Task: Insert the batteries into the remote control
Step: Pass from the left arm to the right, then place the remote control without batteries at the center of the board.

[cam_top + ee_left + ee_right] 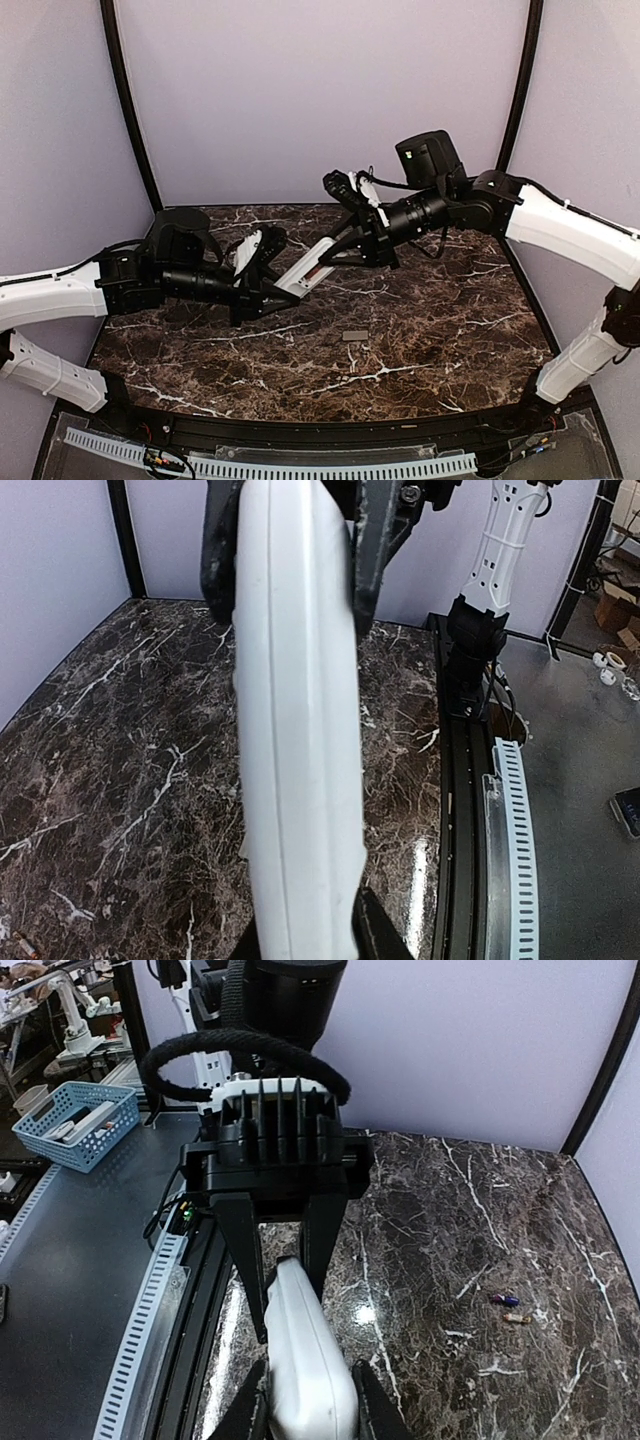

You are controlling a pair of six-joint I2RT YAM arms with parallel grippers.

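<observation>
Slim white plastic remote control (300, 730) is clamped at both ends — left gripper (305, 942), right gripper (310, 1418) — likely steadied for loading, tiny slim batteries (505, 1300) untouched below.

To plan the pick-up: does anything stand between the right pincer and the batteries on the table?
Nothing visible lies by the batteries on the marble. But the right pincer and the left pincer both grip the remote control in the air, so neither is free.
</observation>
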